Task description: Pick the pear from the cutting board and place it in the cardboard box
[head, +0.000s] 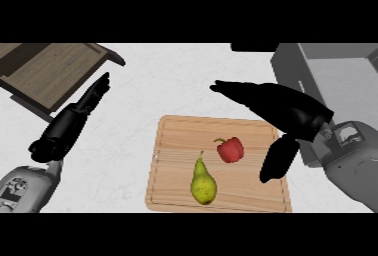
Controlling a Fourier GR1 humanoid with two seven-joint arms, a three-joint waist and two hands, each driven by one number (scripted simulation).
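1. The cardboard box (55, 70) sits at the upper left of the white counter (170, 80), its far corner cut off by the view's edge; its brown inside shows nothing lying in it, though part of it is out of view.
2. A grey appliance (332, 75) at the upper right is also cropped by the edge, and what it is cannot be made out. A dark shape at the top edge beside it is too cut off to identify.
3. No writing or label can be read anywhere in the view.
4. The wooden cutting board (177, 170) lies at centre, holding two things: the yellow-green pear (203, 182), stem pointing away from the robot, and a red bell pepper (231, 149) just beside it to the upper right.
5. The right hand (284, 112) hangs over the board's right edge, fingers stretched out straight and thumb spread downward, clasping nothing; it hides part of the board's right rim.
6. The left hand (74, 117) rests at the left, near the box, fingers straight and together, empty.
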